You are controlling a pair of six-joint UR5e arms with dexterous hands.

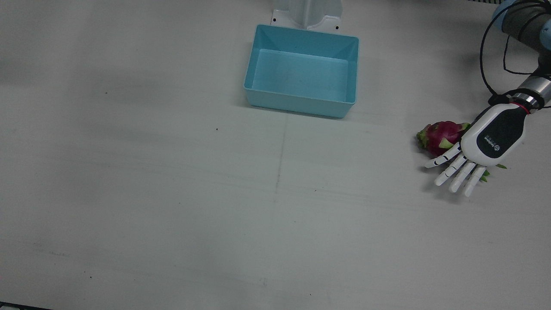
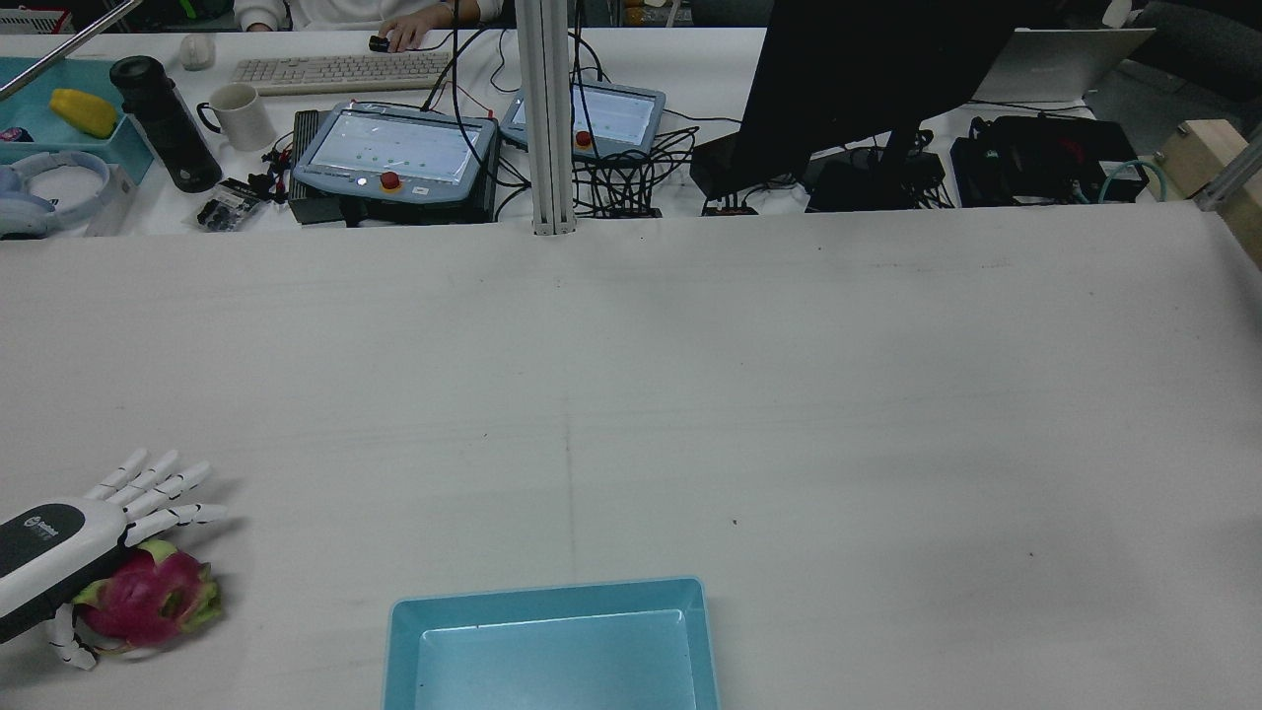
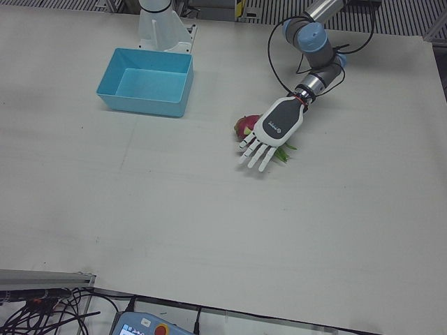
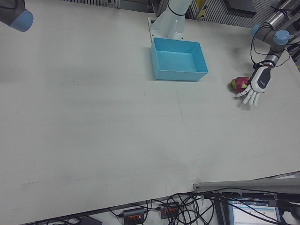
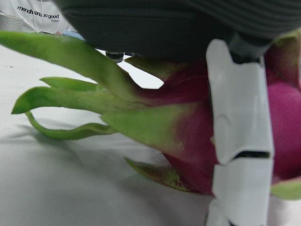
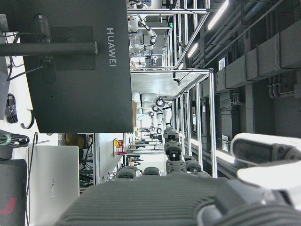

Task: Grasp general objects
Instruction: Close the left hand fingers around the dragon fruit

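A pink dragon fruit (image 1: pixel 439 135) with green scales lies on the white table at the robot's left side. My left hand (image 1: pixel 486 142) lies palm down over it, fingers stretched out flat and apart beyond the fruit, holding nothing. In the rear view the hand (image 2: pixel 59 542) covers the fruit's (image 2: pixel 148 597) far left side, with the thumb curled beside it. The left hand view shows the fruit (image 5: pixel 188 122) right under the palm, one finger (image 5: pixel 240 141) across it. My right hand (image 6: pixel 188 197) shows only in its own view, raised and facing the room; its pose is unclear.
An empty light-blue bin (image 1: pixel 297 103) stands at the robot's edge of the table, mid-width, well apart from the fruit. The right arm's elbow (image 4: pixel 14 14) is at the near right corner. Monitors, pendants and cables lie beyond the table's far edge (image 2: pixel 631 222).
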